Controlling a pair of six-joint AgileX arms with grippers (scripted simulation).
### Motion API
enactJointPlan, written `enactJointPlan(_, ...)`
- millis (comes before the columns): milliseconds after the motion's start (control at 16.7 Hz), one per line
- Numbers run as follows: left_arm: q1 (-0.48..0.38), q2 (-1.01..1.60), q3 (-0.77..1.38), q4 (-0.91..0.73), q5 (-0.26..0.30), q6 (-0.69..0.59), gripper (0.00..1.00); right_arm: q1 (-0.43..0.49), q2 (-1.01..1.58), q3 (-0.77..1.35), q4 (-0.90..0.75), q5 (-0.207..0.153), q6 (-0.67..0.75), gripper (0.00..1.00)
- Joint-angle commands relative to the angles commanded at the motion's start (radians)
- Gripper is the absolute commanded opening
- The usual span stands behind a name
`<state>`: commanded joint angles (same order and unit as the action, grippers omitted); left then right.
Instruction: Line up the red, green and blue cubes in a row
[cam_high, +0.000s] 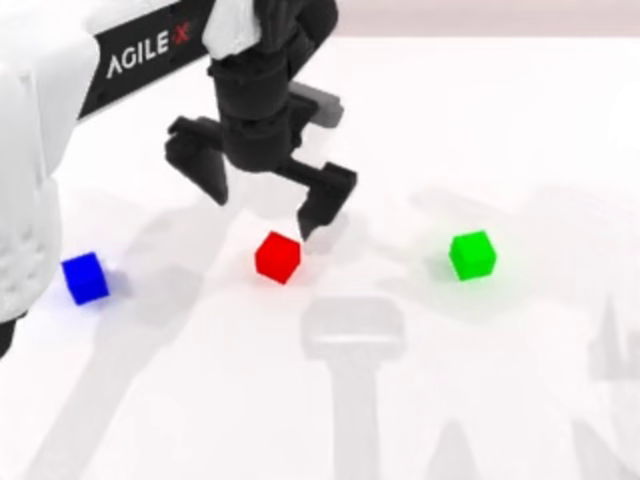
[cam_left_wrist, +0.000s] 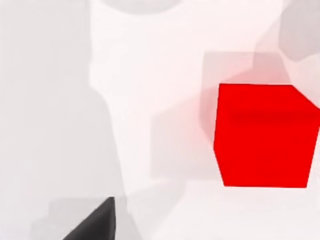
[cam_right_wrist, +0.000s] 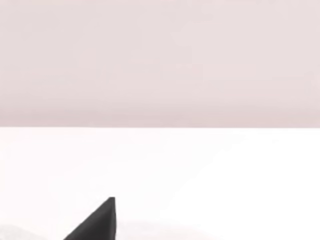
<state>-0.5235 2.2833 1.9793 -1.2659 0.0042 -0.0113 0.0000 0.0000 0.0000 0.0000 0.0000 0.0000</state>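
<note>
Red cube (cam_high: 278, 257) sits on our white counter (cam_high: 420, 400) near the middle, just below our left tool (cam_high: 262, 210), whose two black fingers are spread wide; the right-hand fingertip (cam_high: 308, 226) hangs just above the cube's upper right corner. Blue cube (cam_high: 85, 278) lies well off to the left, green cube (cam_high: 472, 254) to the right. Our right tool shows only a dark tip (cam_right_wrist: 97, 222); we cannot tell its state.

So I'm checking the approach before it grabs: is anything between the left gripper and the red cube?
Nothing visible. The left gripper is open just behind the red cube, bare table between them. The blue cube and green cube sit well off to either side.
</note>
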Motion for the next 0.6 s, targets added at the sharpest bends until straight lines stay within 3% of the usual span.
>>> enactJointPlan(600,-0.004,0.084,-0.209,0.294,0.001,0.003,1.00,0.000,0.000,0.000,0.000,0.000,0.000,1.00)
